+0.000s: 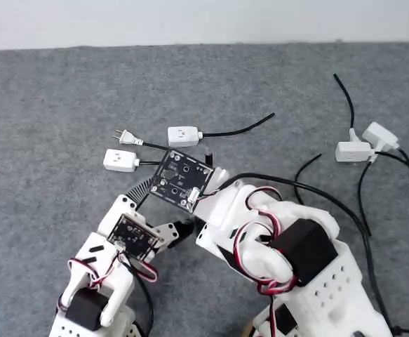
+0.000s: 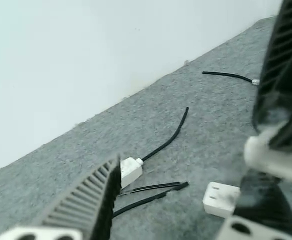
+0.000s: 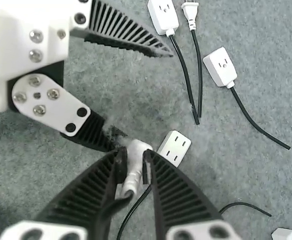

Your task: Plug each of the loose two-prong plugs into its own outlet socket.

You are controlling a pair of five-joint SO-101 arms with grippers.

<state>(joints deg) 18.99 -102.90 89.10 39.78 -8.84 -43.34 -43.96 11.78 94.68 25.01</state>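
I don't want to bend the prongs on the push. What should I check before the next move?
1. Plug held in right hand: ok, shut on it.
2. Prongs facing the socket slots: cannot tell, prongs hidden.
3. Plug over the socket: not ok, it sits beside it.
4. Socket steadied: not ok, left hand is open, gripping nothing.
5. Second plug clear of both arms: ok, lying apart.

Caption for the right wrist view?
Right gripper, jaws shut on a white plug, beside a loose outlet socket.
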